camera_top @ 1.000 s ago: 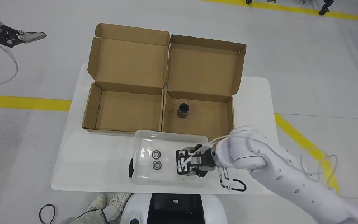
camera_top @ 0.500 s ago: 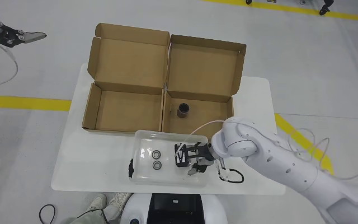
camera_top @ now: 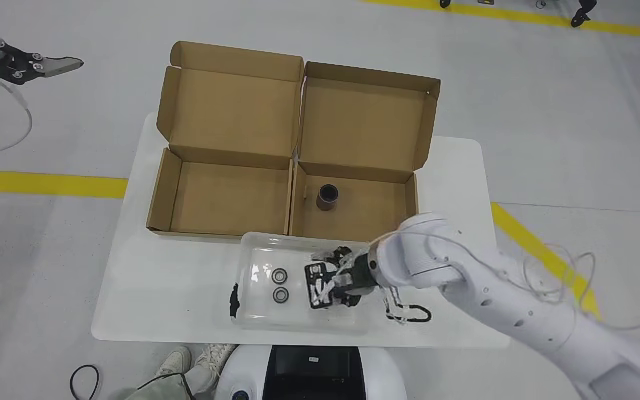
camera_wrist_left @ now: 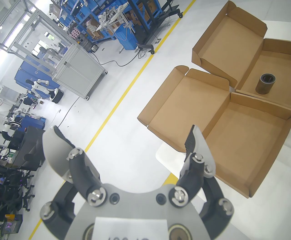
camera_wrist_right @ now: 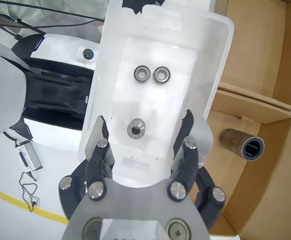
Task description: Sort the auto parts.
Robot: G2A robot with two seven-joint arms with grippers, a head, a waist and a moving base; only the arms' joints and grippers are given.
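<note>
Right tool [camera_wrist_right: 145, 118] farther over tray [camera_wrist_right: 106, 52], open

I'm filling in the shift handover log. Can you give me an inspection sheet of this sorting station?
Surface: white table, carrying left box and right box, both open, side by side, with a clear tray in front.
Job's things: two ring bearings and a metal cone bushing in the tray; dark cylinder upright in the right box.
Clutter: black scrap at the tray's end, kind unclear.
Grippers: right gripper above the tray, roughly over the bushing, fingers open; left gripper off the table, over the floor, fingers open.
Cables: white cable along the right arm; black cable loop by its wrist.
Surroundings: yellow floor line; shelving behind.
</note>
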